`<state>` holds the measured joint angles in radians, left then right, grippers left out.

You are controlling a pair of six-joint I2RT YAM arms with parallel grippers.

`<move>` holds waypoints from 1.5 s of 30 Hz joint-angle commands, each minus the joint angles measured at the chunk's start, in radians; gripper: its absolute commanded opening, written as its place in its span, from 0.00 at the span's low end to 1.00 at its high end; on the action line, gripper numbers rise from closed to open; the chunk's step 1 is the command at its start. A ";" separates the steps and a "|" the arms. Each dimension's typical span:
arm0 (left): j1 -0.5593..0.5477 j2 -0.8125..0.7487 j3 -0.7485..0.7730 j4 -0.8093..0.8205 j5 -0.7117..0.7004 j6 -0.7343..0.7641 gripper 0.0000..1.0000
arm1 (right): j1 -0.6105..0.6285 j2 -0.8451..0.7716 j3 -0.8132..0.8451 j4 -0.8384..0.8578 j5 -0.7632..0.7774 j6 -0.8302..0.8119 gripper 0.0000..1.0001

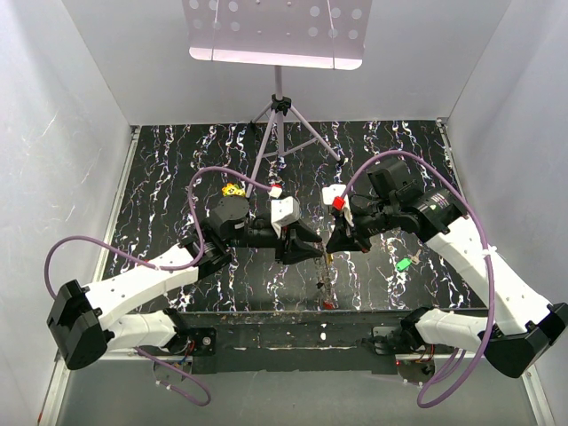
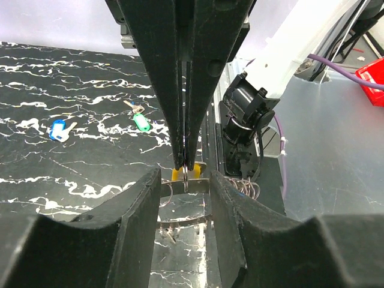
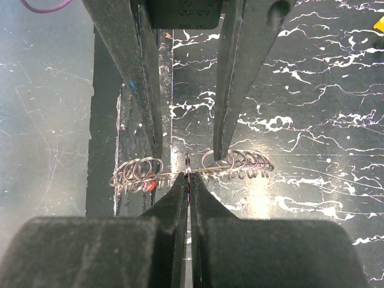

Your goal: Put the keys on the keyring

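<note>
I'm closing the left gripper (image 2: 185,180) about the keyring (image 3: 240,163) while the right gripper (image 3: 189,177) is pinching it.
The left fingers (image 2: 141,216) are flanking the ring's wire; whether they are touching it I cannot tell. Facing them tip to tip, the right gripper's jaws are pressing together on the wire, the ring spreading to either side. A green key (image 1: 404,264) is lying on the table (image 1: 177,151) just outboard of the right gripper, and a blue key (image 2: 58,130) is lying a little apart from it.
</note>
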<state>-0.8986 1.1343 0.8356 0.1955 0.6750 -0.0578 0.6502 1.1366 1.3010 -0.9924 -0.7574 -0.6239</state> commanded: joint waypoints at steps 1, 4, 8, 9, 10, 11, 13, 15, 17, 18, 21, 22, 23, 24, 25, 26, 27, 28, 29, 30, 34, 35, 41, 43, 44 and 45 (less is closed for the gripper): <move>-0.005 0.010 0.030 0.047 0.026 -0.030 0.36 | 0.003 0.000 0.047 0.049 -0.017 0.026 0.01; -0.003 0.018 0.033 0.039 0.026 -0.031 0.33 | 0.005 0.002 0.047 0.054 -0.017 0.032 0.01; -0.005 0.028 0.036 0.027 0.023 -0.028 0.31 | 0.005 0.002 0.044 0.055 -0.017 0.038 0.01; -0.005 0.028 0.034 0.025 0.021 -0.027 0.30 | 0.003 0.000 0.043 0.057 -0.017 0.038 0.01; -0.005 0.031 0.037 0.022 0.023 -0.027 0.29 | 0.005 0.000 0.044 0.058 -0.017 0.041 0.01; -0.005 0.033 0.039 0.021 0.021 -0.027 0.29 | 0.005 0.000 0.043 0.058 -0.017 0.043 0.01; -0.006 0.039 0.039 0.018 0.024 -0.028 0.26 | 0.003 0.000 0.043 0.063 -0.019 0.046 0.01; -0.008 0.041 0.042 0.013 0.024 -0.027 0.24 | 0.005 0.000 0.041 0.063 -0.019 0.049 0.01; -0.010 0.045 0.042 0.007 0.026 -0.025 0.21 | 0.005 0.000 0.041 0.064 -0.019 0.053 0.01; -0.008 0.045 0.045 0.004 0.026 -0.022 0.19 | 0.003 0.000 0.040 0.064 -0.019 0.052 0.01; -0.008 0.045 0.045 0.001 0.032 -0.011 0.09 | 0.005 0.000 0.040 0.066 -0.022 0.056 0.01; -0.008 0.045 0.048 0.001 0.035 -0.010 0.04 | 0.005 -0.001 0.038 0.066 -0.025 0.056 0.01; -0.010 0.044 0.046 0.001 0.040 -0.004 0.00 | 0.005 -0.003 0.037 0.064 -0.028 0.055 0.01; -0.008 0.039 0.046 0.001 0.041 -0.001 0.00 | 0.005 -0.005 0.037 0.064 -0.031 0.055 0.01; -0.008 0.032 0.039 0.005 0.041 0.004 0.00 | 0.003 -0.006 0.034 0.066 -0.042 0.055 0.01; -0.008 0.021 0.030 0.013 0.040 0.012 0.00 | 0.002 -0.014 0.031 0.066 -0.046 0.058 0.01; -0.010 0.004 0.017 0.025 0.044 0.024 0.00 | -0.006 -0.020 0.024 0.069 -0.062 0.064 0.07; -0.008 -0.013 0.001 0.039 0.037 0.035 0.00 | -0.017 -0.027 0.020 0.069 -0.080 0.069 0.23; -0.010 -0.031 -0.016 0.056 0.037 0.042 0.00 | -0.030 -0.038 0.009 0.077 -0.106 0.081 0.38; -0.010 -0.053 -0.035 0.074 0.034 0.053 0.00 | -0.053 -0.049 -0.003 0.087 -0.144 0.104 0.53; -0.010 -0.142 -0.130 0.191 0.026 0.090 0.00 | -0.135 -0.118 -0.080 0.118 -0.368 0.119 0.63; -0.008 -0.163 -0.153 0.228 0.023 0.090 0.00 | -0.144 -0.141 -0.106 0.144 -0.413 0.124 0.63; -0.008 -0.208 -0.185 0.309 0.052 0.065 0.00 | -0.144 -0.297 -0.357 0.663 -0.508 0.436 0.63; -0.008 -0.202 -0.179 0.321 0.070 0.037 0.00 | -0.142 -0.305 -0.391 0.760 -0.513 0.496 0.62; -0.008 -0.200 -0.178 0.324 0.075 0.032 0.00 | -0.142 -0.295 -0.391 0.776 -0.519 0.513 0.61; -0.008 -0.196 -0.176 0.328 0.081 0.030 0.00 | -0.142 -0.285 -0.384 0.770 -0.523 0.513 0.61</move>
<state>-0.9039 0.9497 0.6422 0.4385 0.7219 -0.0048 0.5102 0.8368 0.9230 -0.4862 -1.2034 -0.2630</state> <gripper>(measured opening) 0.017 0.620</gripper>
